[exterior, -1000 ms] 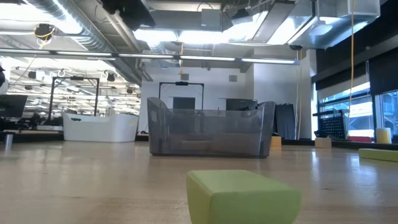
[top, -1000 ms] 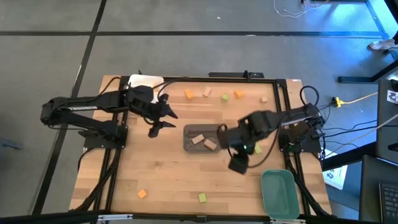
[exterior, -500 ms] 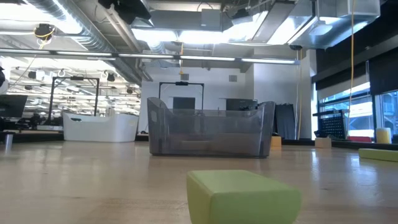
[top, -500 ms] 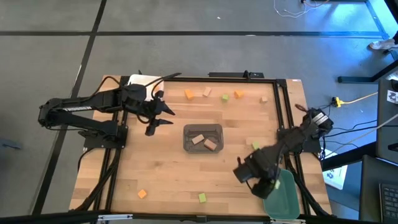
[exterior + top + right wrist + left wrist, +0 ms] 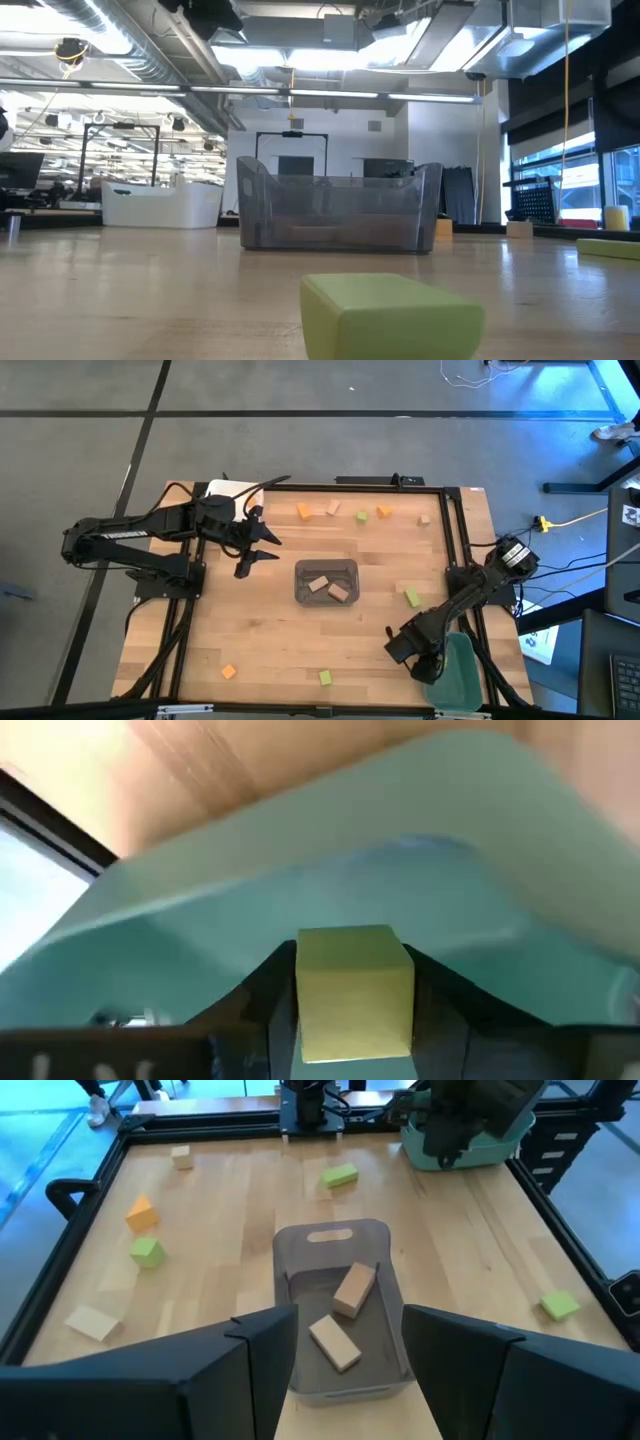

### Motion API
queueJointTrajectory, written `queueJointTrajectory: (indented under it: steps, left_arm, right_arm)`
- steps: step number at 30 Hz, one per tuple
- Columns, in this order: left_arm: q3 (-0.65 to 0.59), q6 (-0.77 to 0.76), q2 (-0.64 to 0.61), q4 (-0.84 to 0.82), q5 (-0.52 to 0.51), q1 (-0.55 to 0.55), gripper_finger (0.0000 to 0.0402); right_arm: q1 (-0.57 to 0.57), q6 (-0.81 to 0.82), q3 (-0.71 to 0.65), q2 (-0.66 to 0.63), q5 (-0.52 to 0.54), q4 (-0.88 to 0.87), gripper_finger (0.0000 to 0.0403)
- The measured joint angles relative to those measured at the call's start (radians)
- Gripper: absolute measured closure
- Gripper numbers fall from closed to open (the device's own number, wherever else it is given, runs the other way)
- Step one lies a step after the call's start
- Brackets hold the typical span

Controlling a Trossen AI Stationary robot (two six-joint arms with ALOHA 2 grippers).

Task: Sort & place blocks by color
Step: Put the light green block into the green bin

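One yellow-green block (image 5: pixel 354 990) clamped in right hand (image 5: pixel 350 1005), over teal tray (image 5: pixel 462 660) at worktop's near right. Step: dropping green into tray. Next: lower, release inside rim. Left hand (image 5: pixel 262 544) partly open, empty, waiting far left of grey tray (image 5: pixel 326 567).

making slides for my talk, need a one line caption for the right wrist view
Right hand holds a yellow-green block over the teal tray.
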Motion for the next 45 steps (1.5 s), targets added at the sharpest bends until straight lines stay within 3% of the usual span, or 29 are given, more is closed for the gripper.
queueJointTrajectory:
  steps: [9,15,21,30,36,39,45]
  left_arm:
    - [0.0,-0.043,0.0,0.001,-0.001,0.0,0.0229]
    - [0.0,-0.043,0.0,0.017,-0.001,0.0,0.0229]
    - [0.0,-0.043,0.0,0.023,-0.001,0.0,0.0229]
    - [0.0,-0.043,0.0,0.023,-0.001,0.0,0.0229]
    - [0.0,-0.042,0.0,0.022,-0.001,0.0,0.0229]
    - [0.0,-0.042,0.0,0.022,0.002,0.0,0.0229]
    - [0.0,-0.043,0.001,0.021,0.009,0.0,0.0229]
  right_arm:
    - [-0.002,-0.01,-0.064,0.0,0.011,0.088,0.0265]
    - [-0.002,-0.006,-0.061,0.0,-0.005,0.092,0.0205]
    - [-0.002,-0.007,-0.024,0.0,-0.006,0.045,0.0192]
    - [-0.005,0.018,0.273,-0.003,0.214,-0.326,0.019]
    - [-0.053,0.28,0.496,-0.004,0.46,-0.628,0.0189]
    - [-0.092,0.358,0.543,-0.03,0.536,-0.597,0.0189]
    - [-0.171,0.356,0.541,-0.061,0.598,-0.577,0.0188]
